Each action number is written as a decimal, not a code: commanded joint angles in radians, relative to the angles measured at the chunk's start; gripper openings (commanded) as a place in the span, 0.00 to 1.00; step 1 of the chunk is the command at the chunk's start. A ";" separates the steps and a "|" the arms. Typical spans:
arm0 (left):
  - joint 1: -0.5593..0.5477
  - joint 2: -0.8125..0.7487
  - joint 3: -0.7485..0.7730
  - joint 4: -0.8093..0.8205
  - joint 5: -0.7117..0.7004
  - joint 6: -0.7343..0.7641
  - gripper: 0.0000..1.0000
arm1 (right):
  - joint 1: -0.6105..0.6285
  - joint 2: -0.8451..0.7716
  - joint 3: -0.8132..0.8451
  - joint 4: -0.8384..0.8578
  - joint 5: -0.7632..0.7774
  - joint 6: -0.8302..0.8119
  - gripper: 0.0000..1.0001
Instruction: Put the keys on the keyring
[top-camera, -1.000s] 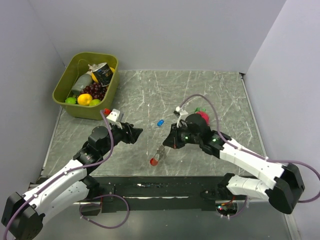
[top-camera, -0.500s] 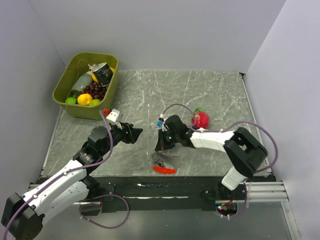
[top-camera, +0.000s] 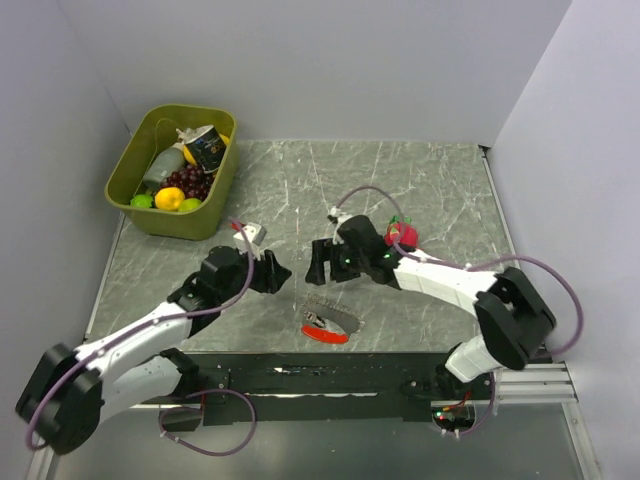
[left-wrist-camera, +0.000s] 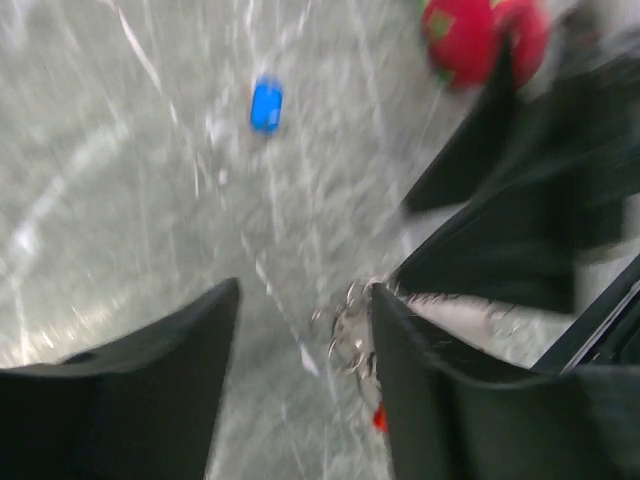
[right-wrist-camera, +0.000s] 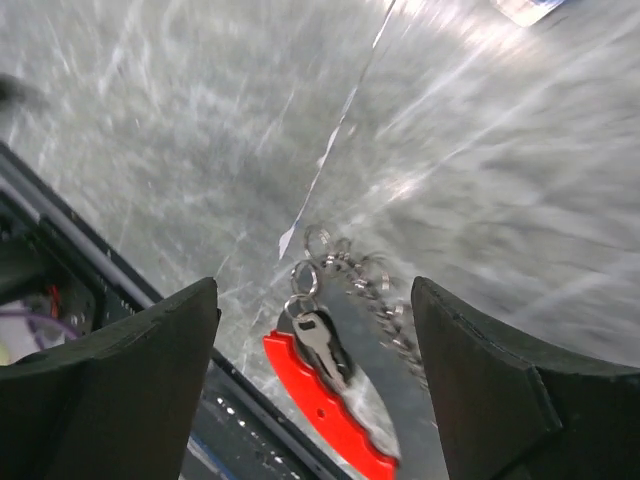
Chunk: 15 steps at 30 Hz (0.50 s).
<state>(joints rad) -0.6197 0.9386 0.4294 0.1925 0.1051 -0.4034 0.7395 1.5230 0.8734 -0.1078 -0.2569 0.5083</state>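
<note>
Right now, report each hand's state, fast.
Left hand: open, holding nothing.
Right hand: open, holding nothing; the keyring lies loose beneath it.

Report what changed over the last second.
The right tool let go of the keyring. A second ago it hung from the shut tool; it was lowered toward the near edge and now lies flat on the table, with the open tool drawn back above it. The left tool, open and empty, crept slightly toward the centre. The green bin and red toy fruit stayed put.
</note>
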 joint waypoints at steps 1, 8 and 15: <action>-0.005 0.104 0.026 0.004 0.070 -0.031 0.54 | -0.051 -0.115 -0.048 -0.085 0.116 -0.051 0.86; -0.003 0.288 0.040 0.099 0.195 -0.069 0.44 | -0.095 -0.165 -0.174 -0.132 0.096 -0.053 0.86; -0.003 0.427 0.081 0.133 0.286 -0.101 0.48 | -0.091 -0.207 -0.319 -0.047 -0.060 0.038 0.86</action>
<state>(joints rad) -0.6197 1.3254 0.4610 0.2520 0.3099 -0.4686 0.6434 1.3663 0.6170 -0.2008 -0.2302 0.4854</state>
